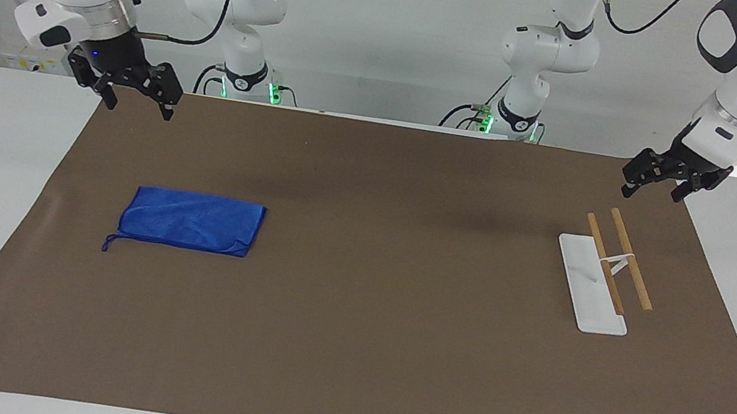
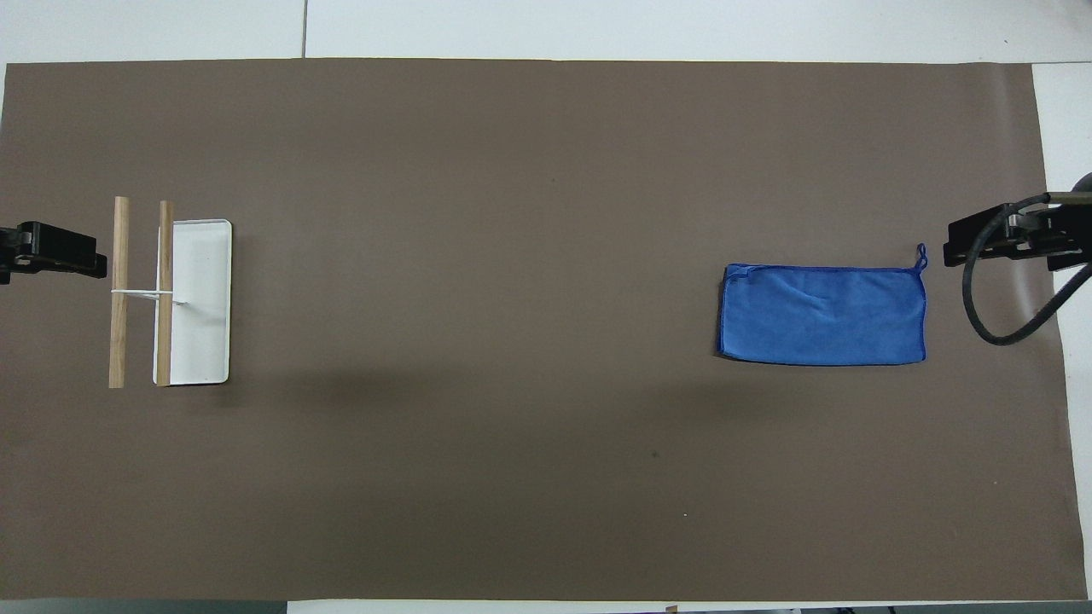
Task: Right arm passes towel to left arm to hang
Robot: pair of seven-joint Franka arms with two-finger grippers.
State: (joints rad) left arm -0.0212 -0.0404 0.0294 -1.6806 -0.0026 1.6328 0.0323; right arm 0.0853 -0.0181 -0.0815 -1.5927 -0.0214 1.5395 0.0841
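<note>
The blue towel (image 1: 191, 221) lies folded flat on the brown mat toward the right arm's end of the table, also seen from overhead (image 2: 823, 315). Its thin cord loop (image 1: 109, 243) sticks out at one corner. My right gripper (image 1: 138, 108), the one with the blue light, hangs open in the air over the mat's edge at that end, apart from the towel and holding nothing. My left gripper (image 1: 650, 195) hangs open and empty over the mat's edge at the left arm's end, near the rack.
A rack (image 1: 591, 288) with a white flat base and two wooden bars (image 1: 630, 268) stands on the mat toward the left arm's end. The brown mat (image 1: 366, 323) covers most of the white table. A black cable (image 2: 981, 315) loops by the right gripper.
</note>
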